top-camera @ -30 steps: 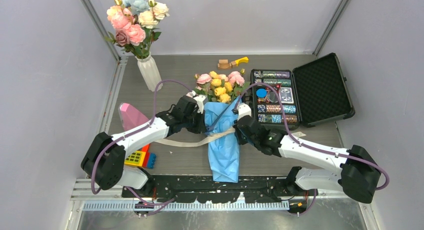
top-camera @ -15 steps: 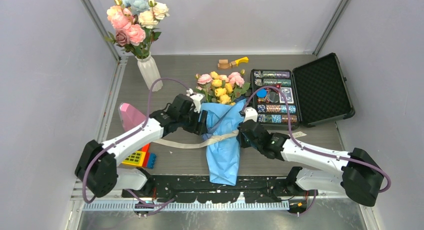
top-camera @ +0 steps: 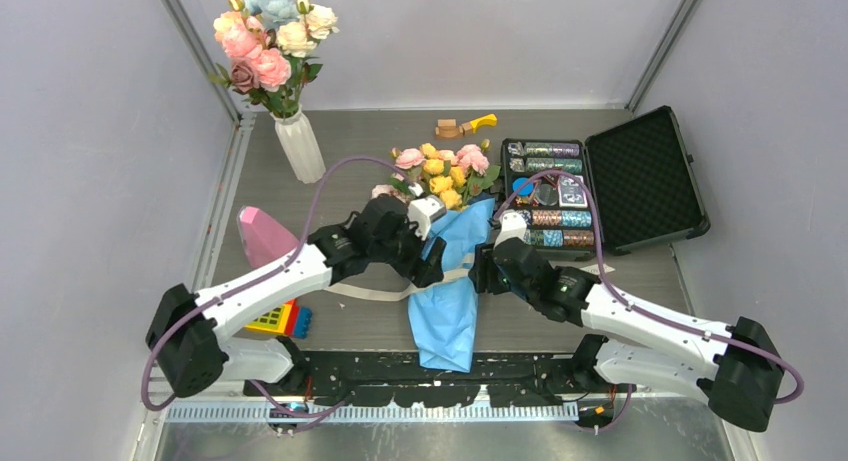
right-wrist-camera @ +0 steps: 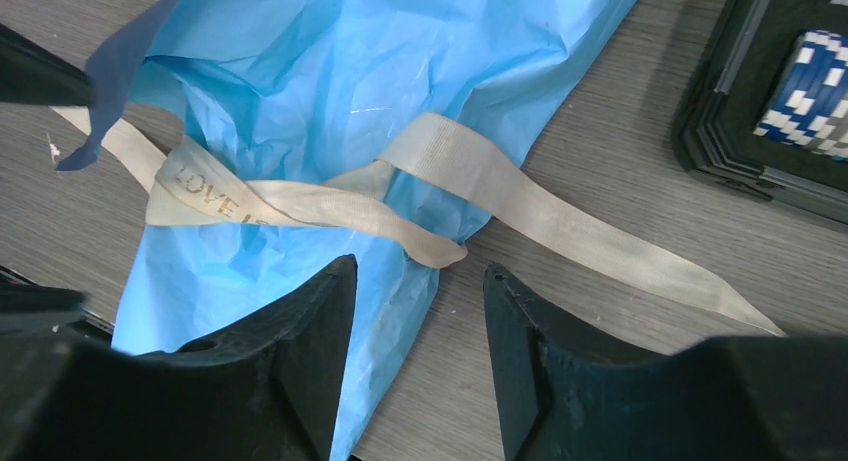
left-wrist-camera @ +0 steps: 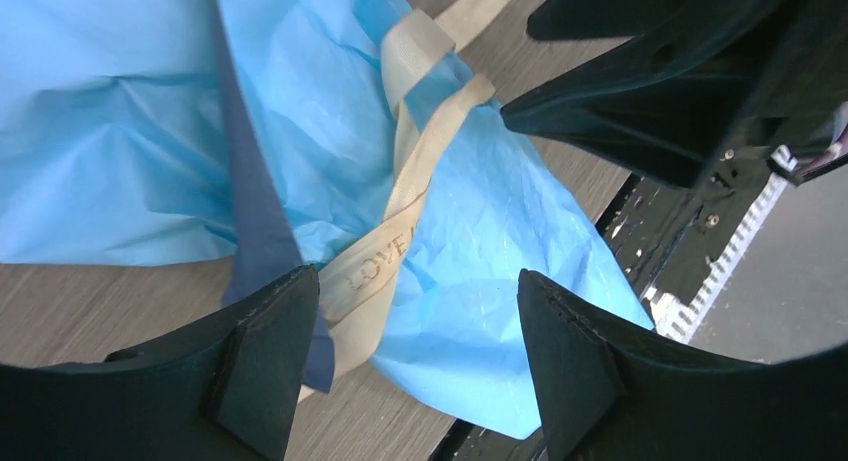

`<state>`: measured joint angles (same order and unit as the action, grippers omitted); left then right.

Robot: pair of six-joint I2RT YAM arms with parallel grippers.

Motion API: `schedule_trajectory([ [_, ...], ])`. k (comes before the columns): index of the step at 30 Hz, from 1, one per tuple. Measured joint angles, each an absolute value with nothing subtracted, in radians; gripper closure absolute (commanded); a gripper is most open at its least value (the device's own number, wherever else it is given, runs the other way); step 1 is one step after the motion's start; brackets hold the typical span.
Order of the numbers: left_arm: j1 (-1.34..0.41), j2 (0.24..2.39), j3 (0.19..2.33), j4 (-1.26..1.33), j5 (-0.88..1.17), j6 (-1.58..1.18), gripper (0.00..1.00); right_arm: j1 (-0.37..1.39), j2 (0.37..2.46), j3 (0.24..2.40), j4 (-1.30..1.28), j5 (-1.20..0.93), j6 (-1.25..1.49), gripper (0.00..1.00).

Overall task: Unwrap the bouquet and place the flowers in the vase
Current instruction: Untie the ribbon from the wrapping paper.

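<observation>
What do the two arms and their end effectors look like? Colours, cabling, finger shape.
Both arms match: the left arm and right arm have white links, bulky black joint housings and black bases. A purple cable loops outside each. The left end effector and right end effector carry matte black wedge-shaped fingers. Small pale markings visible on the black housings.

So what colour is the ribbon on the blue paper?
The ribbon is cream, with faint lettering; it shows best in the right wrist view.
</observation>
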<state>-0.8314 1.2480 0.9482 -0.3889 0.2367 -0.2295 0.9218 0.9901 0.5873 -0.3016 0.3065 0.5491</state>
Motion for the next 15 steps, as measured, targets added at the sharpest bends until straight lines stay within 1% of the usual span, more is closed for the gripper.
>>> schedule_trajectory([
  [3, -0.854, 1.301, 0.948, -0.385, 0.237, -0.215, 0.25, 0.922, 0.957, 0.595, -0.325, 0.314, 0.548, 0.42],
  [6, -0.864, 1.343, 0.948, -0.385, 0.235, -0.194, 0.29, 0.922, 0.941, 0.597, -0.334, 0.321, 0.548, 0.41],
  [15, -0.878, 1.445, 0.949, -0.375, 0.211, -0.145, 0.29, 0.922, 0.943, 0.597, -0.342, 0.32, 0.548, 0.41],
])
